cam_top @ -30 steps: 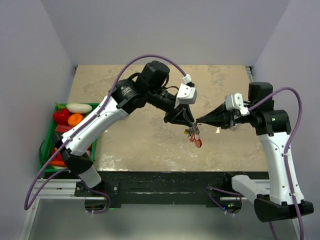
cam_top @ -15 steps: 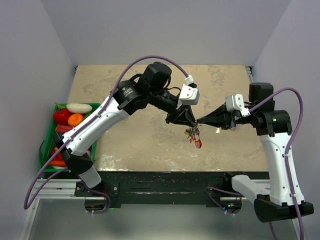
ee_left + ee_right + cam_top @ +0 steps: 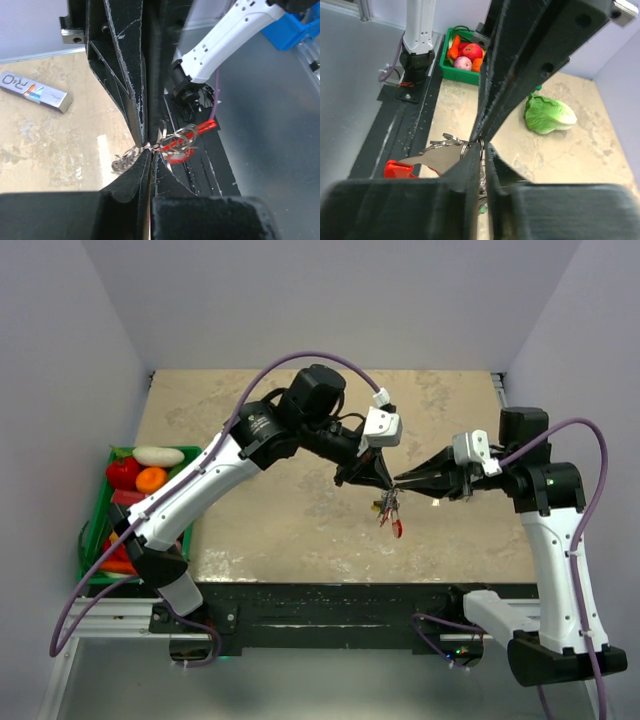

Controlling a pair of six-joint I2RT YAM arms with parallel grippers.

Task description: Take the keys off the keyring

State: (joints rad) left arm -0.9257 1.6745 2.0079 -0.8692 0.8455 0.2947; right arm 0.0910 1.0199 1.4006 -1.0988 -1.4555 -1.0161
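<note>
left gripper [image 3: 383, 483] is now clenched on keys [image 3: 125, 159], parted a moment ago | right gripper [image 3: 482, 145] is eased to a slit round keyring [image 3: 180, 140], grip cannot be told | bunch is hung over table [image 3: 300, 530], 6 o'clock of tips | handover to left is judged begun
</note>
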